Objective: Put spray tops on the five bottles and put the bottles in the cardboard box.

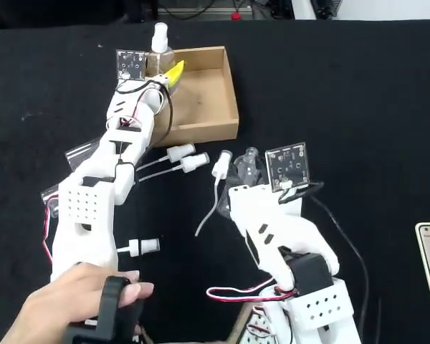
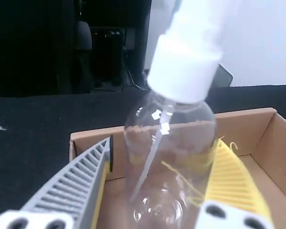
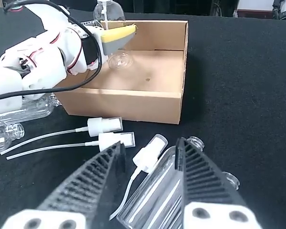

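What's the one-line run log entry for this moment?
left hand: open around capped bottle over cardboard box | right hand: part open and empty above uncapped bottles | loose spray tops on table

Counter covered throughout in black cloth. White wall seen beyond its far edge, brightly lit; dark, unlit space beside it. Cables noted behind.

Left arm stretched far forward at nearly full reach, wrist level; its gripper has the jaws open around the body of a capped bottle, one finger on each side. Right arm folded close to its base, wrist pitched downward; its gripper sits low, jaws part open and empty above uncapped bottles.
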`<move>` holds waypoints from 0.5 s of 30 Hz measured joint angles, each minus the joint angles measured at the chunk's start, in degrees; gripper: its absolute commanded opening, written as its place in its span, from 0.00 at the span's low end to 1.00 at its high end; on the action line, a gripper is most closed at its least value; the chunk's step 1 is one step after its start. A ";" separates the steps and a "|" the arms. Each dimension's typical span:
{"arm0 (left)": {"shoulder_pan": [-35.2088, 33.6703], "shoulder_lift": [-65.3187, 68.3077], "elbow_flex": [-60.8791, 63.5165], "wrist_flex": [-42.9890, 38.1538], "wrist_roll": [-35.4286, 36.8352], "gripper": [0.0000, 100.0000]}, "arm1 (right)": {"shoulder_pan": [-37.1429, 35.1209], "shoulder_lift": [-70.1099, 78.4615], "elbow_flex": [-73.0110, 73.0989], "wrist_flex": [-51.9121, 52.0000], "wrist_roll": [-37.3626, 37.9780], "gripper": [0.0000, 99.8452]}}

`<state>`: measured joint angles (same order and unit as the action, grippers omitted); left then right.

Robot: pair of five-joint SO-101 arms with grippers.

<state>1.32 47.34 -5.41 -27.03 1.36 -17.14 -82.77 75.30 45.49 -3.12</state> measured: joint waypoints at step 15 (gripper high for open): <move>-0.09 -5.71 6.59 0.09 0.00 0.41 | 0.00 0.00 0.00 0.00 0.00 0.18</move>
<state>1.23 41.63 1.19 -26.95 1.36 -17.14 -82.77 75.30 45.49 -3.12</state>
